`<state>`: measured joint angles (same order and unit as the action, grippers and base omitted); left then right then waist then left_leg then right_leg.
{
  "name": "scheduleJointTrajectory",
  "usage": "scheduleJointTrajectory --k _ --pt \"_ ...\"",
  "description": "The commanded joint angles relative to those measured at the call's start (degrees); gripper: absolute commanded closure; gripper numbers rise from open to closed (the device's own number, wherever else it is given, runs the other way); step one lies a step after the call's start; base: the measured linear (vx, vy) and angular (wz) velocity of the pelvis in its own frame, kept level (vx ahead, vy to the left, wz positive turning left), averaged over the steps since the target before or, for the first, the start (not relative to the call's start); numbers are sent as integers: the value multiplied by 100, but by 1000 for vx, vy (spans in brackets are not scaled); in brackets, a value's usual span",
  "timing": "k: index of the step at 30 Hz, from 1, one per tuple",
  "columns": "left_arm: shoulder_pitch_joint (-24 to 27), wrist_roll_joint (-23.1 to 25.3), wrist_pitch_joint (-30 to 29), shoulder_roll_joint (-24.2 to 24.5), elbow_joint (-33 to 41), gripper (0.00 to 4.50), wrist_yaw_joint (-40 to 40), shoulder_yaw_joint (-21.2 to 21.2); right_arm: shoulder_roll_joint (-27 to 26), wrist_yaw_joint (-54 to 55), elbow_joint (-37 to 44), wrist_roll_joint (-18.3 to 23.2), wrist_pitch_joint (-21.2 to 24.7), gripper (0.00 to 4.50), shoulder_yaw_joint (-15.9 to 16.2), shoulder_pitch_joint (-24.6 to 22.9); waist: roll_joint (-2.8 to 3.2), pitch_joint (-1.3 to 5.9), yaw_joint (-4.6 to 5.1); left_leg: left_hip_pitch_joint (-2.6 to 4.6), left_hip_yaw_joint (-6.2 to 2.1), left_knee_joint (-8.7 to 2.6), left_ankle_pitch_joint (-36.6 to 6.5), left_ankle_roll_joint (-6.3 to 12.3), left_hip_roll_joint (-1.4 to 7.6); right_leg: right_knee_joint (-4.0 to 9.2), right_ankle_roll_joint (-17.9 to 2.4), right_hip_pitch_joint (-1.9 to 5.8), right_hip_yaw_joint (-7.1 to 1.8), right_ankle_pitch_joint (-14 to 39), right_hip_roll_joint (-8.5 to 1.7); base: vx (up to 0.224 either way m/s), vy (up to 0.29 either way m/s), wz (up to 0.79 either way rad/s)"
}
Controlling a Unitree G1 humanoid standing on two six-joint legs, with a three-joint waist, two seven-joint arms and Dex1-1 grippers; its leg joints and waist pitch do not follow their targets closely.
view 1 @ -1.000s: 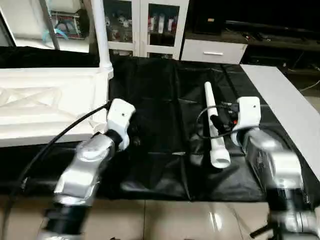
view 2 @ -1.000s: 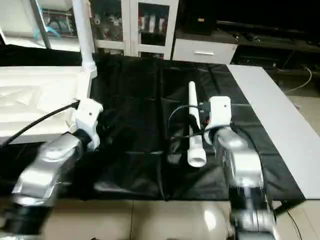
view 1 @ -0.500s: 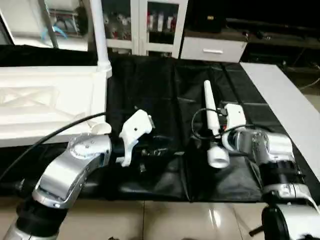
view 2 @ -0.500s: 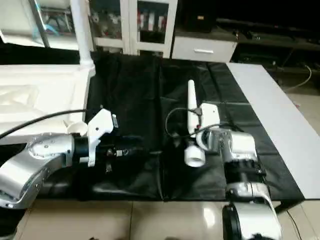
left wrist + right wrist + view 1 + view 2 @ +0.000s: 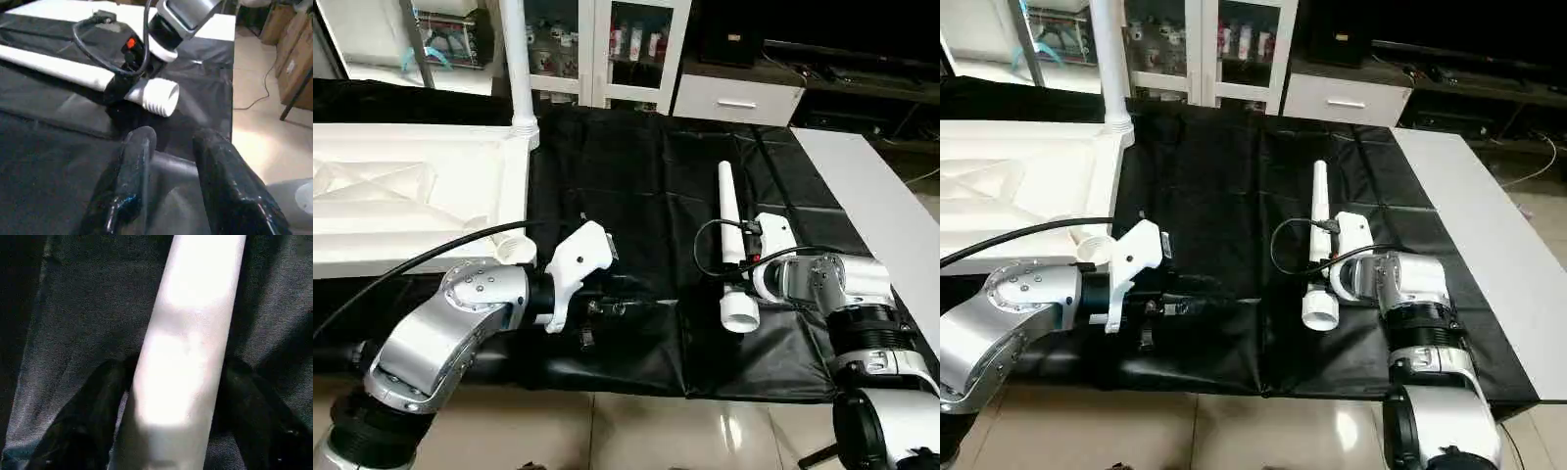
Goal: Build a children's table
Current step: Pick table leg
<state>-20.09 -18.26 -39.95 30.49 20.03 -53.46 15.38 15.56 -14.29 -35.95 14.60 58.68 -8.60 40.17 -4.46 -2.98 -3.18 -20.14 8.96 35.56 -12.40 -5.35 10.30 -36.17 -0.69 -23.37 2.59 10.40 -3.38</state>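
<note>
On the black cloth (image 5: 636, 186), loose white leg (image 5: 731, 245) lying flat, right hand (image 5: 161, 431) astride it near its threaded end, a finger on each side, left hand (image 5: 171, 161) partly open and empty, white tabletop (image 5: 401, 196) upside down at left, one leg (image 5: 517, 59) standing in its corner socket.

White leg (image 5: 729, 235) lies flat; upturned tabletop (image 5: 411, 201) (one leg (image 5: 519, 59) fitted).
</note>
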Motion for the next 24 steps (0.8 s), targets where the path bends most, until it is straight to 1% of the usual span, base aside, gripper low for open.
scheduleJointTrajectory --k 1,2,3,4,5,7,8,9,11,13,14,15,16,17,18,19,20,21,22,23,24 --pt "-23 1 -224 19 110 271 87 41 69 16 -115 -55 98 169 4 -15 61 321 4 -14 4 -485 -713 -269 200 406 -863 278 -253 1438 -382 0 0 0" --pt "-37 7 -271 5 103 261 149 21 68 26 -106 -58 104 180 0 -19 53 319 6 -17 7 -487 -696 -274 199 405 -877 278 -253 1366 -374 0 0 0" --pt "-69 16 -344 -41 72 255 252 -22 72 23 -91 -49 109 190 -15 -31 60 326 1 -19 6 -482 -654 -276 198 398 -897 287 -253 1280 -373 0 0 0" --pt "-91 12 -381 -61 54 251 309 -42 79 13 -79 -43 115 197 -25 -41 55 326 1 -22 8 -481 -649 -272 197 397 -915 291 -254 1242 -370 0 0 0" --pt "-99 -28 -400 -60 59 242 301 -61 78 36 -51 -35 98 206 -60 -62 73 326 -4 -21 6 -480 -649 -276 196 394 -924 292 -254 1236 -374 0 0 0" --pt "-103 -57 -409 -57 65 217 289 -71 78 55 -32 -30 84 224 -84 -75 57 324 -7 -26 6 -482 -663 -270 193 402 -928 296 -253 1261 -374 0 0 0" --pt "-96 -76 -395 -36 80 213 270 -76 87 42 -7 -10 82 231 -110 -92 82 321 -9 -25 1 -485 -694 -274 194 403 -923 294 -253 1307 -377 0 0 0" --pt "-79 -153 -415 -30 131 212 255 -132 123 -23 81 43 57 237 -156 -132 91 321 -10 -21 1 -485 -740 -280 192 413 -907 293 -253 1356 -376 0 0 0" --pt "-69 -226 -449 -34 178 195 249 -188 165 -74 159 66 55 251 -161 -156 79 322 -11 -21 3 -484 -761 -275 193 416 -916 293 -252 1325 -369 0 0 0" --pt "-53 -274 -467 -56 202 174 270 -244 182 -109 250 108 31 258 -202 -186 75 321 -16 -24 -3 -490 -743 -268 199 409 -927 298 -248 1295 -368 0 0 0" --pt "-23 -283 -442 -36 187 172 299 -296 206 -134 380 152 80 259 -236 -222 101 321 -8 -24 -3 -489 -748 -274 196 408 -932 296 -248 1296 -364 0 0 0" --pt "-20 -275 -421 -41 159 163 324 -320 204 -147 435 183 94 262 -264 -238 82 320 -4 -19 2 -486 -772 -265 197 421 -920 291 -250 1333 -364 0 0 0" --pt "-16 -255 -375 -57 96 163 381 -374 197 -175 554 253 121 262 -328 -274 100 318 -2 -16 5 -486 -796 -265 194 431 -906 292 -253 1359 -359 0 0 0" --pt "-47 -245 -367 -110 35 151 455 -425 198 -190 629 286 121 262 -361 -296 93 326 -3 -23 5 -481 -754 -259 193 420 -903 304 -257 1297 -358 0 0 0" --pt "-164 -213 -332 -289 -157 131 699 -571 203 -280 869 417 120 263 -458 -371 59 324 2 -39 9 -482 -681 -233 191 416 -910 315 -257 1214 -348 0 0 0" --pt "-246 -198 -337 -409 -270 128 864 -657 206 -344 1000 504 128 264 -518 -412 64 329 -14 -24 12 -473 -653 -198 198 418 -911 318 -263 1150 -357 0 0 0" --pt "-349 -177 -364 -548 -396 125 1084 -759 207 -405 1157 609 176 264 -603 -453 65 331 -18 -35 6 -475 -621 -183 198 417 -926 328 -261 1131 -365 0 0 0" --pt "-450 -145 -380 -677 -488 125 1301 -838 221 -488 1302 718 227 264 -683 -483 15 332 -17 -41 9 -478 -616 -157 197 425 -904 330 -254 1168 -352 0 0 0" --pt "-577 -154 -432 -883 -580 118 1593 -989 222 -619 1467 929 320 264 -847 -488 9 333 -31 -35 4 -473 -606 -124 198 428 -899 332 -252 1222 -367 0 0 0" --pt "-577 -154 -432 -883 -580 106 1593 -989 222 -619 1467 929 320 264 -847 -488 16 328 -33 -46 3 -473 -618 -109 195 427 -885 339 -255 1250 -367 0 0 0" --pt "-786 -372 -606 -1316 -664 95 2058 -1374 224 -1007 1858 1471 512 264 -1181 -506 14 328 -38 -29 7 -467 -600 -91 210 431 -898 327 -255 1261 -382 0 0 0"
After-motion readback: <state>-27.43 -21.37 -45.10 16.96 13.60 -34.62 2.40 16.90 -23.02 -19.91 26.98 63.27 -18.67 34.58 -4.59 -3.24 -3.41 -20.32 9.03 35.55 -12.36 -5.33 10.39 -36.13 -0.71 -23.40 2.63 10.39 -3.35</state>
